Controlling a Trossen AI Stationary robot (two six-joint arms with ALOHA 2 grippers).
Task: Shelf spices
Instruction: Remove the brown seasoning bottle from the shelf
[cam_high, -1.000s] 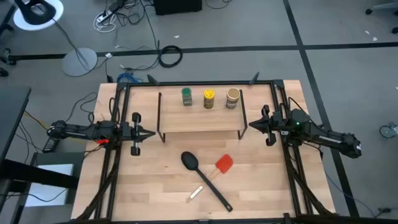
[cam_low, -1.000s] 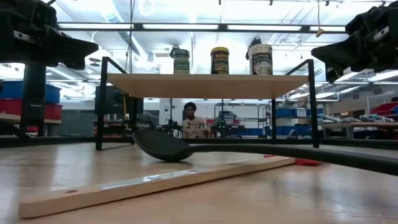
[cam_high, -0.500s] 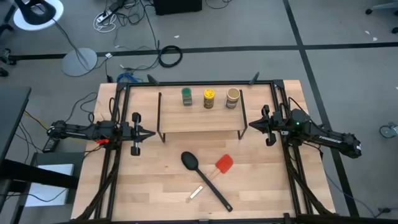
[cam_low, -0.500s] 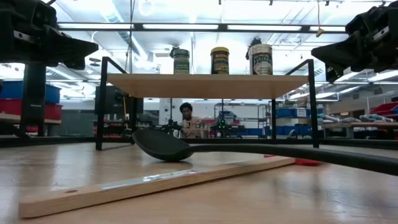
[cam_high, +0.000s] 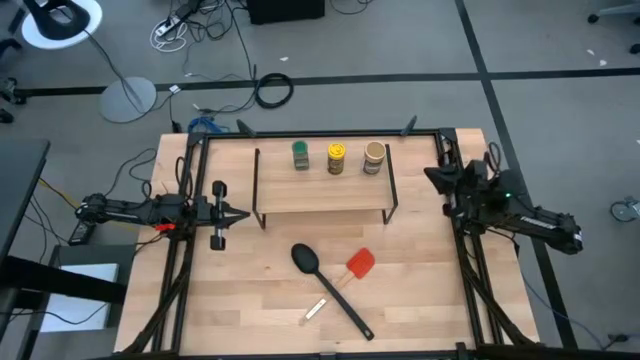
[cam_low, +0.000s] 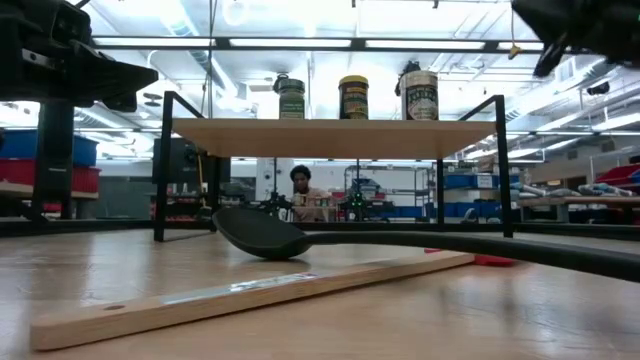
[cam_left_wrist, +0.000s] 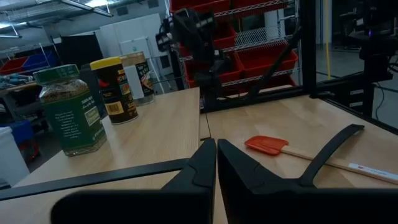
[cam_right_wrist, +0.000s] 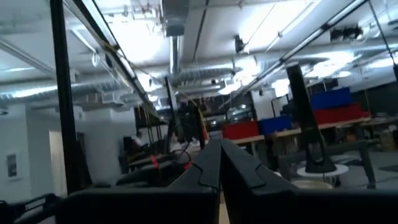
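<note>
Standing in a row on the shelf (cam_high: 322, 196) at the worktop's (cam_high: 260, 300) far side, the green-topped jar (cam_high: 300, 154), yellow jar (cam_high: 336, 158) and tan jar (cam_high: 374, 157) all sit upright. The left pincer (cam_high: 243, 214), closed and empty, hovers just beside the shelf's left end; the right pincer (cam_high: 432, 173), also closed and empty, is off its right end, angled upward. The jars lie between both arms, the tan one nearest the right. The work is only starting.

Three spices (cam_high: 337, 158) stand in a row on the shelf (cam_high: 322, 195) — both arms flank it.
</note>
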